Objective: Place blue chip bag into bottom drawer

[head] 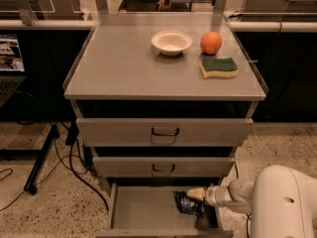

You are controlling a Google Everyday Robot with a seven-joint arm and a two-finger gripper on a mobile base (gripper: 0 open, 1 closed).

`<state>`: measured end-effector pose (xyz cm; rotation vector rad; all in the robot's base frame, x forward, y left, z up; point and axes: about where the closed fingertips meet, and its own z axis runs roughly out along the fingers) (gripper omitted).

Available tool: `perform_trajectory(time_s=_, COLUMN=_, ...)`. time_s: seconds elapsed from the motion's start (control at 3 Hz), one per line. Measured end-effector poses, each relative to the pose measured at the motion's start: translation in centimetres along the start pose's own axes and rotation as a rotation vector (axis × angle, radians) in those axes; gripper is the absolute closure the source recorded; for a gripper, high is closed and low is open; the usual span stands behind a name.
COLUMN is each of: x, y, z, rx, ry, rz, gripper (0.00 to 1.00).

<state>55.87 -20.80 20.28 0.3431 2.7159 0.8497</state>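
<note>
White bulbous arm (283, 202), pale low-set tool (196, 194)

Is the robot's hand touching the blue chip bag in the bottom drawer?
Cannot tell. In the camera view the hand overlaps the blue chip bag inside the bottom drawer; neither contact nor gap shows plainly.

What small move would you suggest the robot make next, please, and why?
Probably release the blue chip bag, if it is gripped, and leave it there. The bag seems to lie on the floor of the open bottom drawer, toward its right side, with the gripper against its upper edge.
</note>
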Motion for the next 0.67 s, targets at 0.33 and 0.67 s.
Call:
perform_trajectory(time_s=0.33, x=0.0, y=0.0, z=0.01, rx=0.0, ry=0.0, rz=0.0, gripper=0.0)
perform_trajectory(time_s=0.67, x=0.0, y=0.0, z=0.01, rx=0.0, ry=0.0, rz=0.0, gripper=0.0)
